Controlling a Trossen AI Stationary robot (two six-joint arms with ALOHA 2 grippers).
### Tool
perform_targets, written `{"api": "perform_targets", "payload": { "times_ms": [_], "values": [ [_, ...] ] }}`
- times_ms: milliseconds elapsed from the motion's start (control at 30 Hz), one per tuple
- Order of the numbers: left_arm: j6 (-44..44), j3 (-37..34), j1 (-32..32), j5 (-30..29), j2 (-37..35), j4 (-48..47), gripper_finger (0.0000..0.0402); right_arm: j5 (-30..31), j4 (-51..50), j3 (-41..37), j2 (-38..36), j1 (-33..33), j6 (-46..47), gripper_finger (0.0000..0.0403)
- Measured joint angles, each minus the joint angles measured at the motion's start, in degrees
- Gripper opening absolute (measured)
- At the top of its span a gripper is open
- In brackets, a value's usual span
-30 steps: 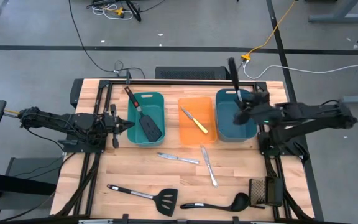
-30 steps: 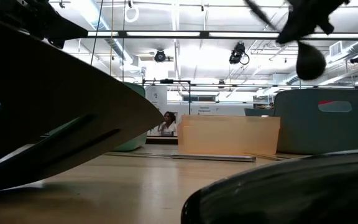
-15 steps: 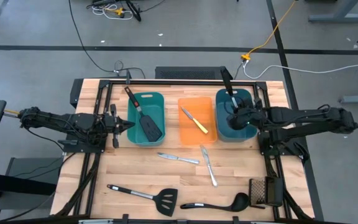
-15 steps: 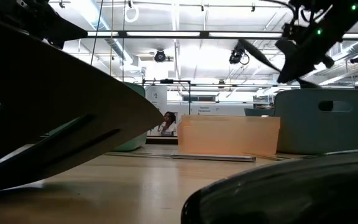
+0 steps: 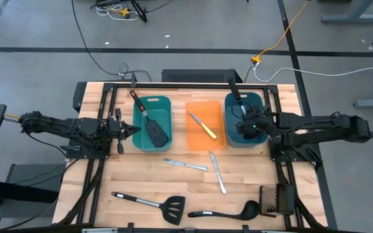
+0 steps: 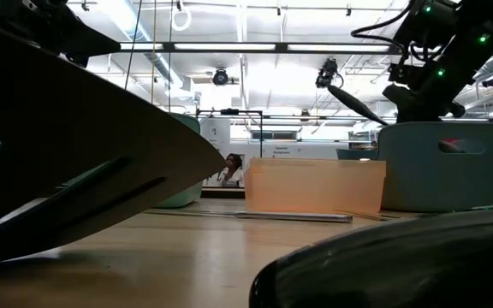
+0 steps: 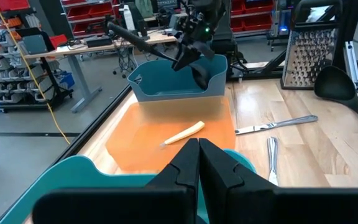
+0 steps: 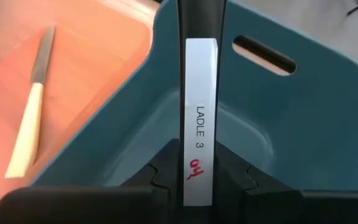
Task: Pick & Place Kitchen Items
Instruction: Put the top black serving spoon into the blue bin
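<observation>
**A:** What sits at the left of the table?

**B:** The left gripper (image 5: pixel 127 129) waits just beside the left teal bin (image 5: pixel 138 141), its fingers pressed together on nothing. A black slotted spatula (image 5: pixel 150 122) lies in that bin, its handle propped on the far rim.

**A:** And the middle?

**B:** The orange bin (image 5: pixel 196 143) holds the yellow-handled knife (image 5: pixel 203 125). On the wood in front of it lie two silver knives, one (image 5: pixel 185 164) nearly crosswise, the other (image 5: pixel 217 172) running toward the front edge. Near the front edge are a second slotted spatula (image 5: pixel 153 204) and a black ladle (image 5: pixel 224 211).

**A:** The right side?

**B:** The right gripper (image 5: pixel 246 121) is inside the right teal bin (image 5: pixel 228 141), clamped on the handle of another ladle (image 8: pixel 199 99). The handle slants up over the bin's far rim; its white label reads "LADLE 3". The bowl end is hidden. A dark mesh grater (image 5: pixel 276 199) lies at the front right corner.
</observation>
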Motion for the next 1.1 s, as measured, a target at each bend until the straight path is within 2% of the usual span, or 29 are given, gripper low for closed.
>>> {"api": "perform_targets", "payload": {
  "times_ms": [200,567,833,1100],
  "values": [
    [-0.1,0.0,0.0,0.0,0.0,0.0,0.0016,-3.5,0.0,0.0,4.9,-3.2,-0.4,0.0068],
    [-0.2,0.0,0.0,0.0,0.0,-0.5,0.0016,-5.3,1.7,0.0,11.9,-6.7,-0.5,0.007],
    [-0.2,0.0,0.0,0.0,0.0,-1.2,0.0016,-5.7,2.6,0.0,12.0,-6.8,-0.5,0.0143],
    [-0.8,0.0,0.0,0.0,0.0,-1.5,0.0016,-5.7,4.0,1.2,10.9,-6.8,-3.6,0.0162]
  ]
}}
